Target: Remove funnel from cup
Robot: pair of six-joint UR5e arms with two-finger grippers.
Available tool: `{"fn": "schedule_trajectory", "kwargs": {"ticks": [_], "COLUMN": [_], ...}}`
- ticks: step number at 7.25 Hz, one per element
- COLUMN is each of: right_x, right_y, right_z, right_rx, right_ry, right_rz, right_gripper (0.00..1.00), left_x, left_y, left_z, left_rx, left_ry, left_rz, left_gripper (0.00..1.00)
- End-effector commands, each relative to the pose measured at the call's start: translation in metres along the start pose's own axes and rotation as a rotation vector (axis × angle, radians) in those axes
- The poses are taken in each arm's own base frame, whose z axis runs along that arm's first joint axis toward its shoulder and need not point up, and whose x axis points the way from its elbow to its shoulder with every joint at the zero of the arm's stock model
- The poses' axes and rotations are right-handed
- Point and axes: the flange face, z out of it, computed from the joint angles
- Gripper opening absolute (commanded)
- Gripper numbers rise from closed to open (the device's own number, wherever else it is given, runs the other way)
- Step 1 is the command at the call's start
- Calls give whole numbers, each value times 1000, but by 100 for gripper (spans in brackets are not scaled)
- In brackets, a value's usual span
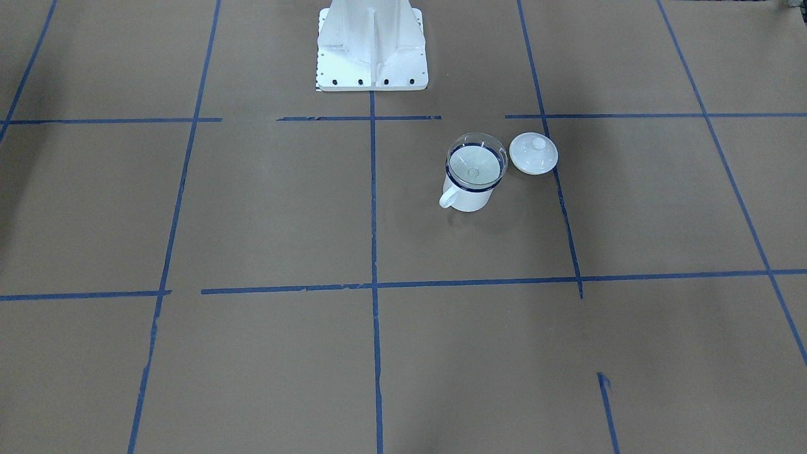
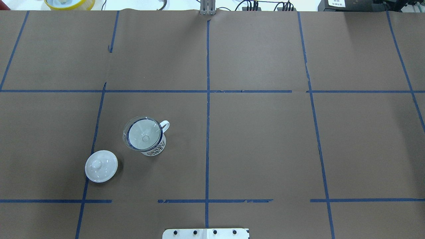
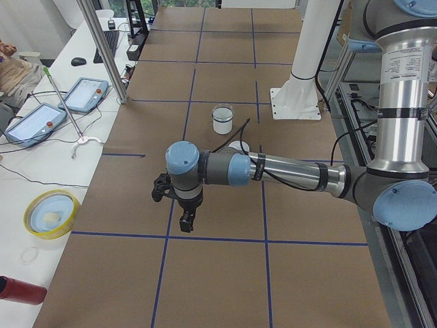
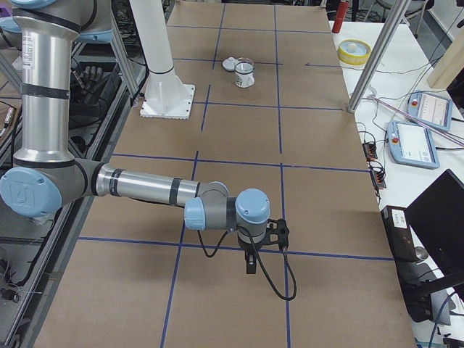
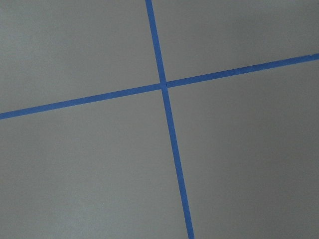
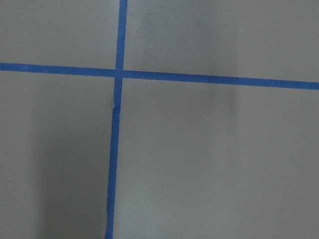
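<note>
The funnel (image 2: 142,133) sits mouth-up in the cup (image 2: 154,148), left of the table (image 2: 265,149) centre, with the knobbed lid (image 2: 101,166) lying just beside. The left gripper (image 3: 186,221) and right gripper (image 4: 250,265) hang well apart from it, and I cannot tell how either's jaws stand.

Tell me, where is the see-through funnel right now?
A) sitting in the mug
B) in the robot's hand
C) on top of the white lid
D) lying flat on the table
A: the funnel sits with its wide mouth on the rim of the mug, while the lid lies apart on the table beside it.
</note>
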Motion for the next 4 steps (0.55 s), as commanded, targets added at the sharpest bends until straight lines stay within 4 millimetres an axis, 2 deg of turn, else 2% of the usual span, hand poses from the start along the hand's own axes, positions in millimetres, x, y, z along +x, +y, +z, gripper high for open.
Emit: {"fn": "schedule_trajectory", "kwargs": {"ticks": [1, 2, 3, 4], "right_x": [0, 0, 0, 0], "right_y": [0, 0, 0, 0], "right_z": [0, 0, 0, 0], "right_rx": [0, 0, 0, 0], "right_ry": [0, 0, 0, 0], "right_rz": [0, 0, 0, 0], "right_gripper": [100, 100, 100, 100], "left_x": [5, 14, 33, 60], "left_y": [-3, -5, -11, -31], "left_z": [-6, -16, -33, -42], "left_rx": [13, 32, 68, 89], "left_ry": [-3, -6, -10, -8], "left_rz": [12, 22, 62, 123], "left_gripper": [100, 100, 100, 100]}}
